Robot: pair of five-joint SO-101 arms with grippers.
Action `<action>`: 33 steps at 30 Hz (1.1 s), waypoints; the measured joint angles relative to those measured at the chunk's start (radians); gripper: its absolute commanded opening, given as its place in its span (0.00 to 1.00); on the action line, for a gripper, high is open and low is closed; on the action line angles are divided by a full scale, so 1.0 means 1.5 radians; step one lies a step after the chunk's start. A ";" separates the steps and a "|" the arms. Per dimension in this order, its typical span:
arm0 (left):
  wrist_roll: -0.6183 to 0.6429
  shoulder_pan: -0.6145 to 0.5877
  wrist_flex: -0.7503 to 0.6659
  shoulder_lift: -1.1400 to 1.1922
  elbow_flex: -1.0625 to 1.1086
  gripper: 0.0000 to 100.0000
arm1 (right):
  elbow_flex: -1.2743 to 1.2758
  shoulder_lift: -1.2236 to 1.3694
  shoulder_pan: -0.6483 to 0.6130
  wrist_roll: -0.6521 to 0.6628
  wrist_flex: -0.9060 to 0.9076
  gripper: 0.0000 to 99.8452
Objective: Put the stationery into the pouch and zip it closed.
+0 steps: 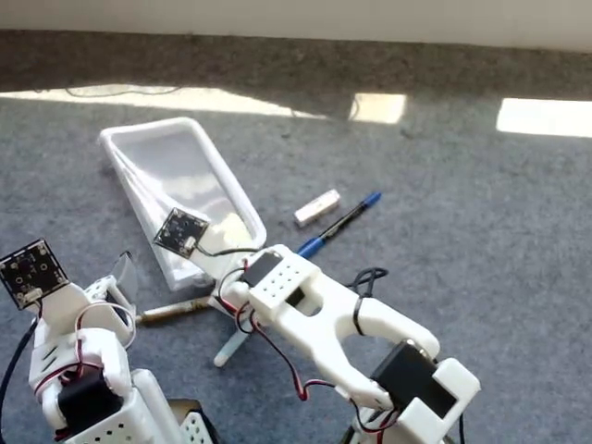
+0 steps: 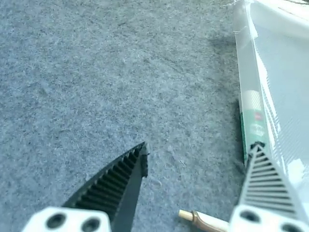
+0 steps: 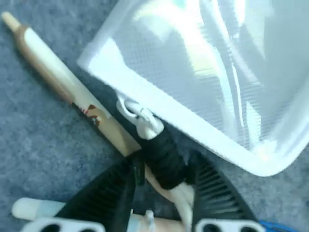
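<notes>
Status: early, loading hasn't begun by the look of it. The translucent white mesh pouch (image 1: 176, 180) lies flat on the grey felt-covered counter (image 1: 481, 231), at 10 o'clock from the middle of the high view, long axis running 11 to 5. Outside it: white rectangular eraser (image 1: 317, 206) and black pen with blue ends (image 1: 340, 223) just beside each other at the pouch's 3 o'clock; beige wooden-look pen (image 1: 176, 312) at its 6 o'clock, close to the near corner; pale white-and-blue pen (image 1: 231, 348) just past that. One green-labelled item (image 2: 254, 126) shows through the mesh at the pouch's long edge. It looks to be outside, under that edge, can't confirm. Right pincer (image 3: 164, 163) is closing on the black zip pull (image 3: 161, 147), with the white slider (image 3: 137, 118) at the pouch's near corner; my read is it means to work the zip open, not closed. Left pincer (image 2: 199, 147) has jaws wide apart, nothing between them, over bare counter by the pouch's 7 o'clock side. Left to do: five items in, then zip. The pouch is thin, floppy and glossy in the light, and its mouth looks flat, so it likely needs holding open.
</notes>
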 measured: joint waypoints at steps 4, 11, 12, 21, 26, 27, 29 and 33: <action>0.000 0.000 0.000 0.000 0.000 0.30 | -0.002 -0.002 0.008 0.001 0.023 0.00; 0.000 0.007 0.000 0.000 0.000 0.31 | 0.002 -0.134 0.024 0.002 0.053 0.00; 0.000 0.019 0.000 0.000 -0.001 0.31 | 0.010 -0.157 0.029 0.002 0.053 0.00; -0.001 0.123 0.045 0.000 -0.038 0.31 | 0.059 -0.285 0.050 0.002 0.052 0.00; -0.001 0.168 0.045 0.000 -0.041 0.31 | 0.126 -0.346 0.050 0.002 0.011 0.00; -0.001 0.177 0.045 0.000 -0.041 0.31 | 0.134 -0.358 0.050 0.002 0.007 0.00; -0.001 0.197 0.046 0.000 -0.041 0.31 | 0.142 -0.379 0.050 0.002 0.001 0.00; -0.023 0.228 0.051 0.000 -0.041 0.31 | 0.144 -0.398 0.057 0.002 0.001 0.00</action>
